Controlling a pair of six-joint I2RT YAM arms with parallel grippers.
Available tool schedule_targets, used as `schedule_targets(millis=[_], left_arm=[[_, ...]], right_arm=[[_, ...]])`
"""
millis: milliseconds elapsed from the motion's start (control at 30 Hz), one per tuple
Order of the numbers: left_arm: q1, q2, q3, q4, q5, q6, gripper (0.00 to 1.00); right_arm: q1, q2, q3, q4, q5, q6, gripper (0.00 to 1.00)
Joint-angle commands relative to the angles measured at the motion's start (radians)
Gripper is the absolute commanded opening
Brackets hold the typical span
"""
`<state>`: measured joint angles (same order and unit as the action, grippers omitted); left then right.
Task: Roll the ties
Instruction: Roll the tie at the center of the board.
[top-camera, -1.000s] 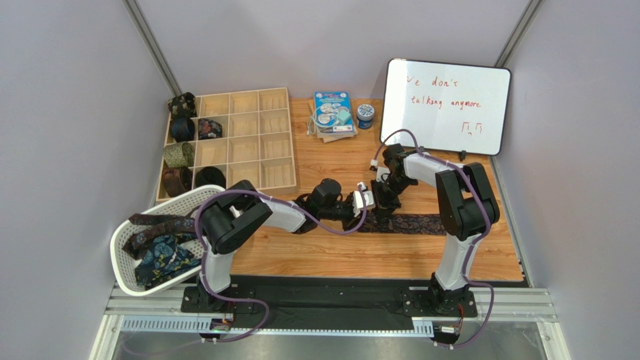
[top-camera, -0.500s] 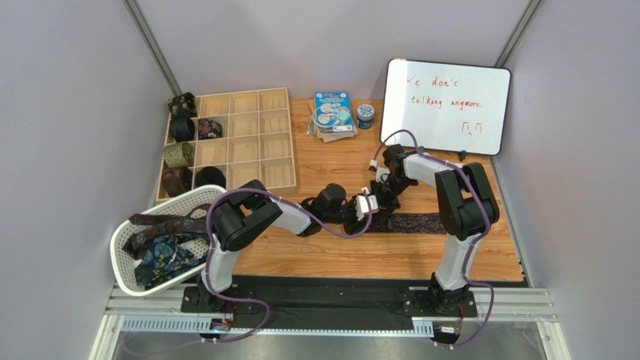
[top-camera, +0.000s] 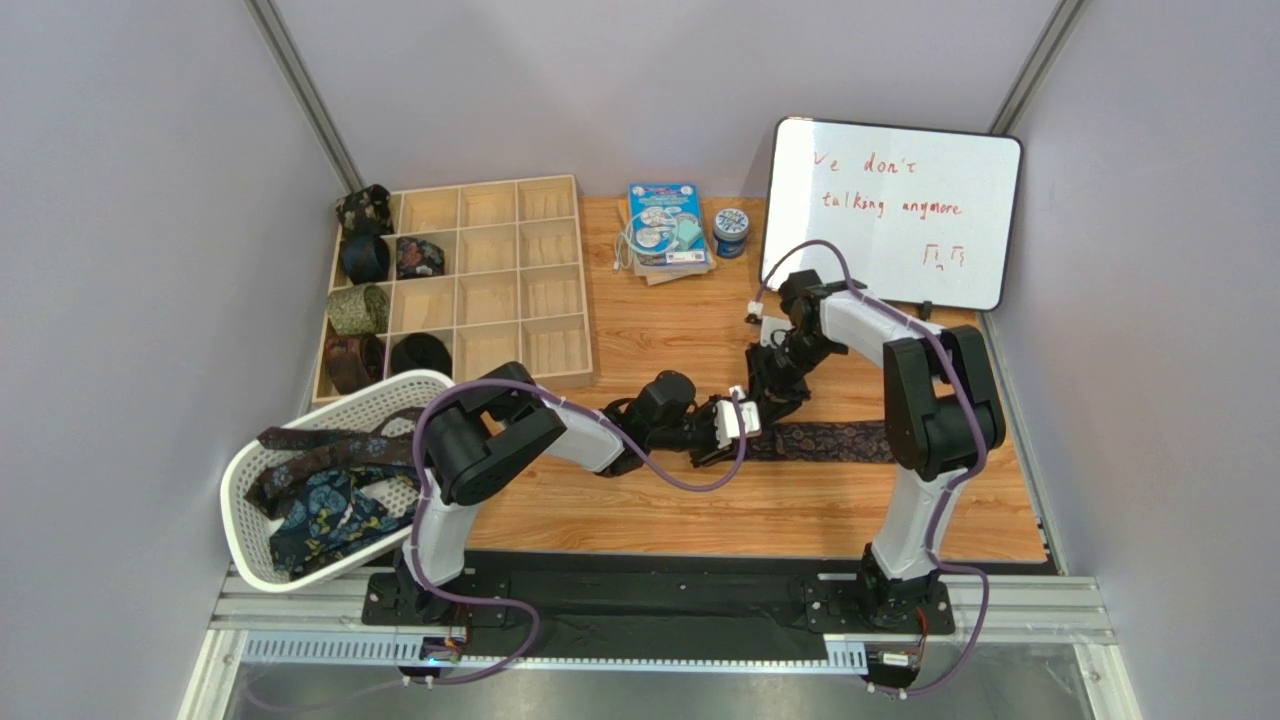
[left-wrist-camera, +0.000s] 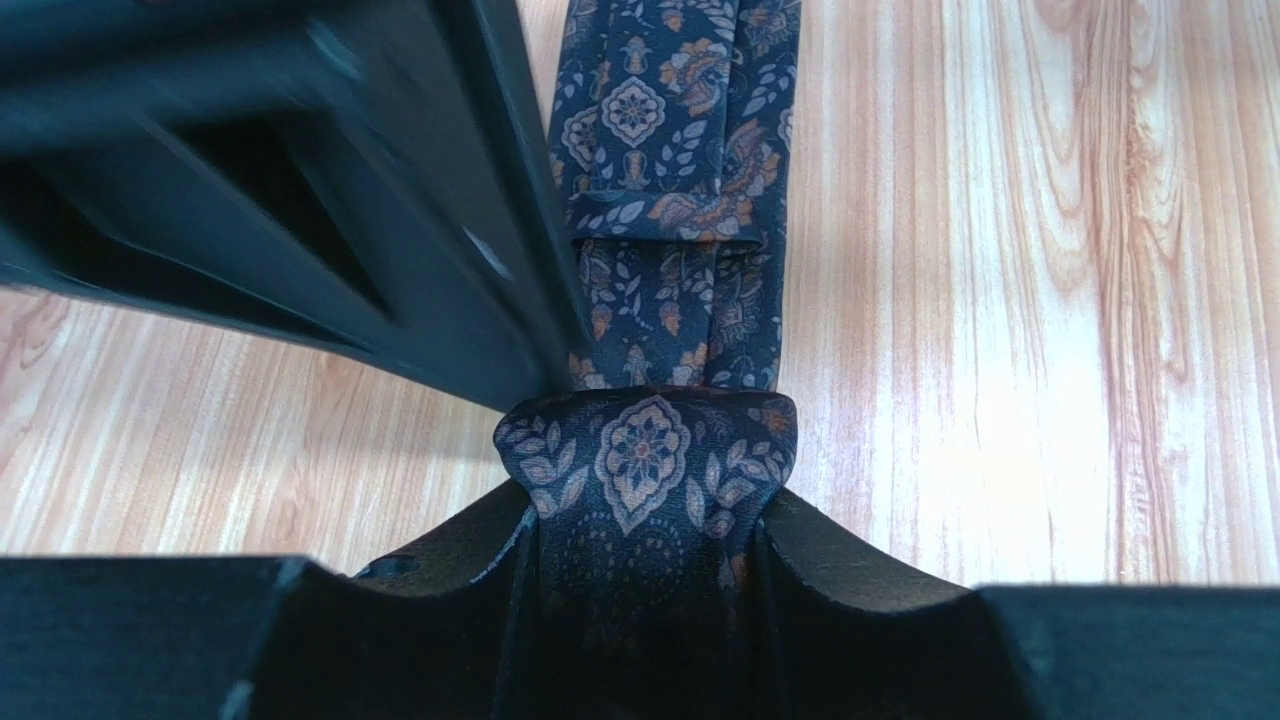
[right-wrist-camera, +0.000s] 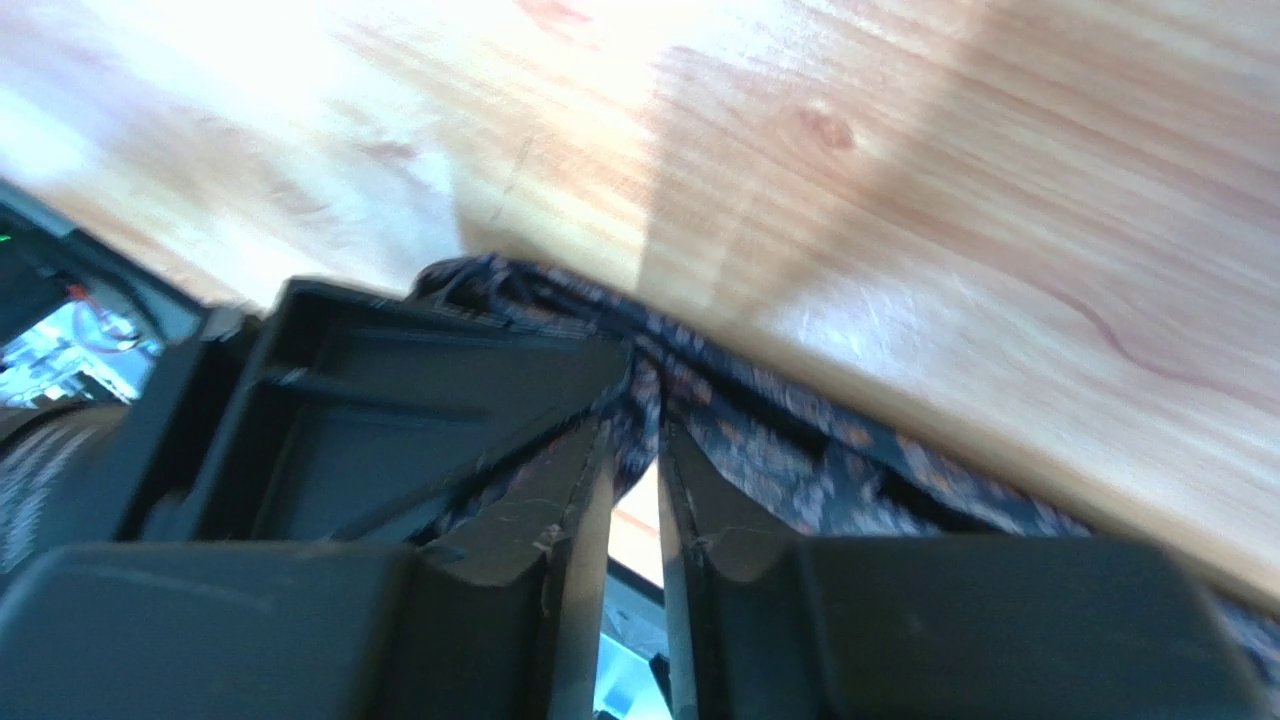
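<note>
A navy tie (top-camera: 834, 444) with a floral pattern lies flat on the wooden table, running right from the grippers. My left gripper (top-camera: 733, 420) is shut on its folded near end; in the left wrist view the fold (left-wrist-camera: 646, 450) bulges between the jaws of that gripper (left-wrist-camera: 643, 518), and the strip (left-wrist-camera: 669, 135) runs away over the wood. My right gripper (top-camera: 769, 393) stands right beside it, tips down. In the right wrist view the right gripper (right-wrist-camera: 634, 435) has its fingers nearly closed but has nothing between the tips.
A wooden compartment tray (top-camera: 519, 270) at the back left holds several rolled ties (top-camera: 358, 308) in its left column. A white mesh basket (top-camera: 248, 473) at the near left holds loose ties (top-camera: 323, 495). A whiteboard (top-camera: 894, 210), a booklet (top-camera: 666, 225) and a small tin (top-camera: 730, 228) stand at the back.
My left gripper has gone down a little with the tie's end. My right arm's wrist has swung up and right, its gripper staying at the tie beside the left one.
</note>
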<state>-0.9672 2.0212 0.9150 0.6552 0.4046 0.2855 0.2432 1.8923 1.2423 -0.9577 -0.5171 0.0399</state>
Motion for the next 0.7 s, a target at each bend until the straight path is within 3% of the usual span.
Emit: schedule_targets(millis=[0, 133, 367, 667], left_arm=[[-0.004, 0.045, -0.062, -0.236, -0.041, 0.07, 0.34], [-0.004, 0.053, -0.042, -0.256, -0.041, 0.064, 0.34], [-0.004, 0.048, -0.024, -0.279, -0.023, 0.058, 0.36], [-0.004, 0.039, -0.024, -0.285, 0.016, 0.066, 0.37]], right_arm=[[-0.025, -0.09, 0.049, -0.095, -0.08, -0.035, 0.28], [-0.025, -0.127, 0.019, -0.108, -0.151, -0.023, 0.43], [-0.024, -0.173, -0.07, -0.086, -0.192, -0.026, 0.5], [-0.005, -0.115, -0.083, 0.074, -0.155, 0.034, 0.48]])
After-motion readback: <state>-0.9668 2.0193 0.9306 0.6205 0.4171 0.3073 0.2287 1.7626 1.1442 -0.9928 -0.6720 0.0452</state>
